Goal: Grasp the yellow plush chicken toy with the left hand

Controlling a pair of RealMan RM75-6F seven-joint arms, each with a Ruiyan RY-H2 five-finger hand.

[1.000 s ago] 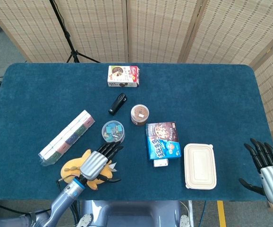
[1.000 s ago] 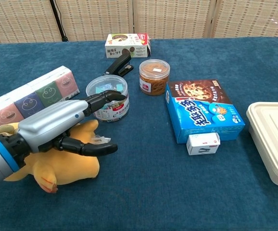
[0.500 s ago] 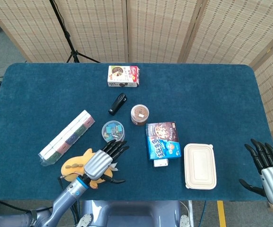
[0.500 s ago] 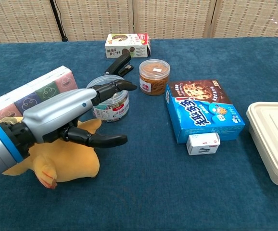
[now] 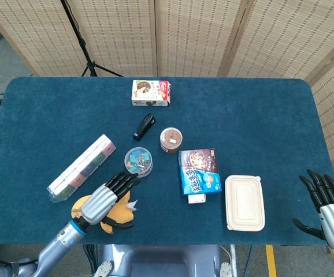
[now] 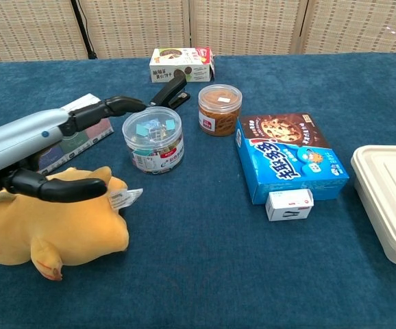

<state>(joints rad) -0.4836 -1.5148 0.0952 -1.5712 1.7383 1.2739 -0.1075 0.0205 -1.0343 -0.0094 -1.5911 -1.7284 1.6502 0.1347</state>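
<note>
The yellow plush chicken [image 6: 54,229] lies on its side near the table's front left edge, a white tag at its right end; in the head view the chicken [image 5: 119,213] shows partly under my left hand [image 5: 105,198]. That left hand [image 6: 27,140] hovers over the toy with its fingers [image 6: 116,105] stretched out and apart, reaching toward the clip tub. Its thumb [image 6: 64,189] lies along the chicken's top. Nothing is gripped. My right hand [image 5: 327,202] hangs beyond the table's front right corner, fingers spread and empty.
A row of tissue packs [image 5: 80,167] lies left of a clear tub of clips [image 6: 153,139]. Behind are a black stapler [image 6: 170,94], a brown jar [image 6: 219,108] and a biscuit box [image 6: 181,64]. A blue cookie box [image 6: 290,156], a small white box [image 6: 290,203] and a lunch container [image 5: 244,202] sit to the right.
My left hand has swung left and up, away from the clip tub, its fingers now between the toy and the tub. The chicken has shifted a little left. The right hand is still.
</note>
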